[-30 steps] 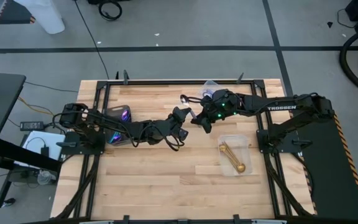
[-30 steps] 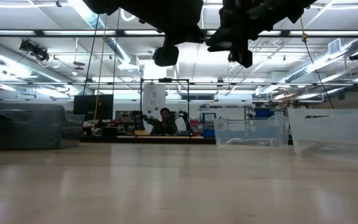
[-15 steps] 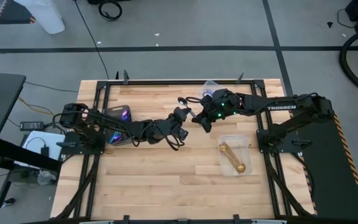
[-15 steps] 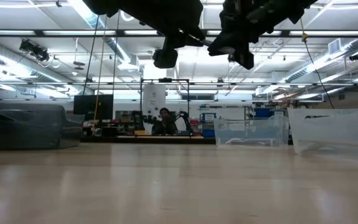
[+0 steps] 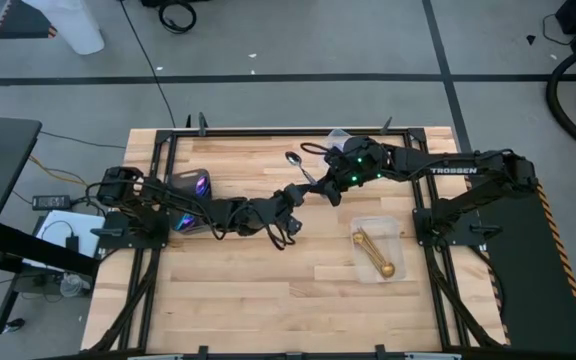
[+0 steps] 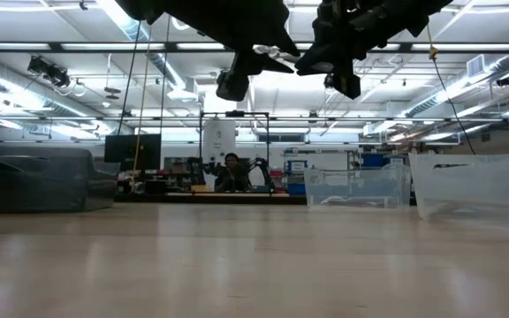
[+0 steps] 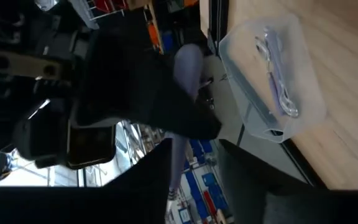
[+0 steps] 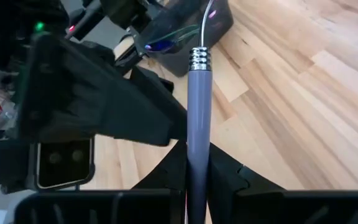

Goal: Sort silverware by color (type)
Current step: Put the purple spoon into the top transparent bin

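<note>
A silver spoon with a lilac handle (image 5: 305, 172) is up in the air over the middle of the table, its bowl (image 5: 293, 158) toward the far edge. My right gripper (image 5: 326, 190) is shut on its handle. My left gripper (image 5: 296, 196) is open right beside it, and the handle (image 7: 178, 163) runs between its fingers; whether they touch it I cannot tell. In the low view the spoon (image 6: 273, 53) shows between both grippers, high above the table. Gold spoons (image 5: 375, 252) lie in a clear container. My right gripper pinches the spoon's lilac handle (image 8: 196, 163) between its two fingers, at the end away from the bowl. The fingers lie along the handle, which sticks straight out ahead of them past its ribbed metal collar (image 8: 199, 58). The spoon is lifted clear of the table.
A dark grey tray (image 5: 190, 188) with iridescent spoons sits at the table's left. A clear container (image 7: 272, 68) holding lilac-handled spoons stands at the far edge (image 5: 336, 137). The gold spoons' container (image 5: 393, 232) is at the right. A person (image 6: 230, 172) sits far behind the table.
My right gripper has hardly moved, and the spoon slants much as before, while the bowl has stayed about where it was. My left gripper has opened beside the handle. The spoon has come into sight between the grippers in the low view.
</note>
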`<move>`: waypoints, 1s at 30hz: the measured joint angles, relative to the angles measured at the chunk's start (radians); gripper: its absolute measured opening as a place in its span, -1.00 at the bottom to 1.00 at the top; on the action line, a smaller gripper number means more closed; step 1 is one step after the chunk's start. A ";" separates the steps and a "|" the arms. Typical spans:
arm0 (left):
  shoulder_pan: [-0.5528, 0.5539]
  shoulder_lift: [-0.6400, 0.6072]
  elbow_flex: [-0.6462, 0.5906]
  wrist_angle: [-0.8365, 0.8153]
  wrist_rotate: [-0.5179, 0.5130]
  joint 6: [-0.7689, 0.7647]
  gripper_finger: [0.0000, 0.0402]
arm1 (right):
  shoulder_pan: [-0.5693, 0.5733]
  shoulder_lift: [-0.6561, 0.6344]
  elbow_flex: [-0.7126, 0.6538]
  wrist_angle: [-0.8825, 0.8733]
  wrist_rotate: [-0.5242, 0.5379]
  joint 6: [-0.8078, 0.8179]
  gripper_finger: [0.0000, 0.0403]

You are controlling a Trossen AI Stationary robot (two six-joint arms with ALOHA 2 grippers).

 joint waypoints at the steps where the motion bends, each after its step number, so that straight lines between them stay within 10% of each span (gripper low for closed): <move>1: 0.000 0.000 0.000 0.002 0.000 -0.003 -0.28 | 0.000 0.000 0.000 -0.002 -0.001 0.002 -0.78; 9: -0.008 -0.001 0.000 0.025 -0.025 -0.041 0.08 | -0.011 -0.008 -0.002 -0.018 -0.011 0.002 -0.78; 30: -0.067 -0.003 0.001 -0.135 0.193 -0.874 -0.01 | -0.158 -0.026 -0.004 -0.183 0.105 -0.127 -0.78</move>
